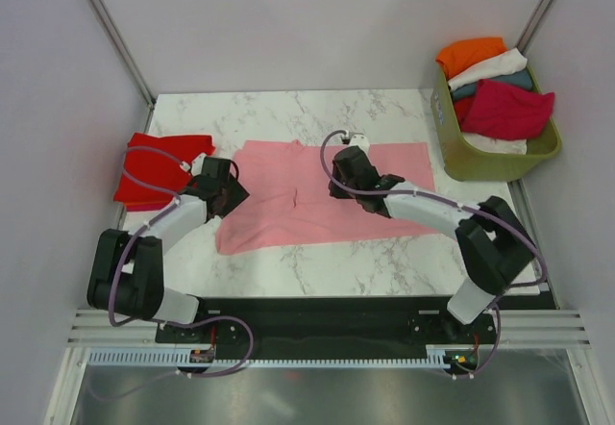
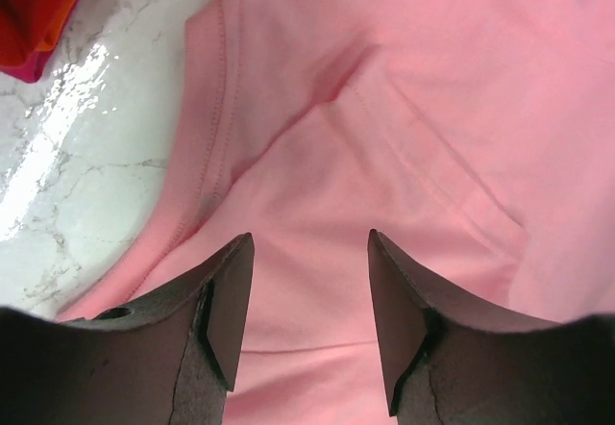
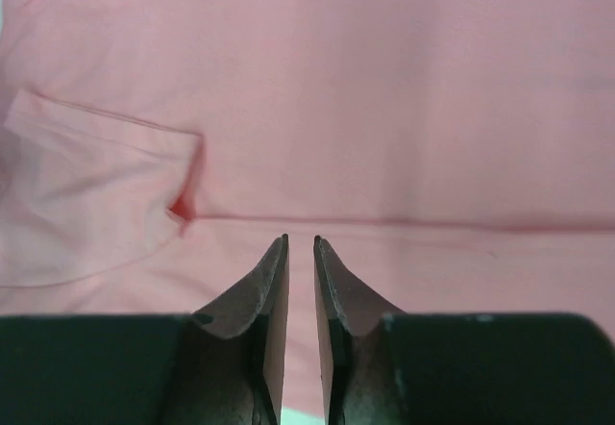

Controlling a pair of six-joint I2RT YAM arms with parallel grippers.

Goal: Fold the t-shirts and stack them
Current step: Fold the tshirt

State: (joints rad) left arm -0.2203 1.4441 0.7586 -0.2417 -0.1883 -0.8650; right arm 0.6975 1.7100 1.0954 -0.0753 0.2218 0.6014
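Top view: the pink tee (image 1: 288,212) lies spread flat mid-frame on the tabletop (image 1: 317,273), with a crease down its centre. The red tee (image 1: 144,183) sits folded at the left, just clear of the pink. The basket (image 1: 490,163) at upper right is heaped w/ more tees: orange (image 1: 469,55), white (image 1: 492,66) and crimson (image 1: 507,108) on top. My L arm (image 1: 178,218) reaches to the pink's left edge. My R arm (image 1: 423,204) is over its upper middle.

L wrist: the L fingers (image 2: 216,295) are well apart w/ nothing between them, over pink cloth just inside the stitched edge. Glossy marble shows at left and a bit of red at upper left. I can't tell if the tips touch the cloth.

R wrist: the R fingers (image 3: 264,290) are nearly together, only a slit between them. I see no cloth nipped in it. Pink fills the frame, w/ a sleeve (image 3: 86,194) lying at left and a seam running across just beyond the tips.

Handling, my guess: the tee is thin, light and limp, so it will sag and drag when lifted, and prob. slide easily on the polished top. I'd pinch at the hem or a corner, where the stitching gives some body, one arm per side and lifting evenly. A mid-panel nip would likely just bunch it up.
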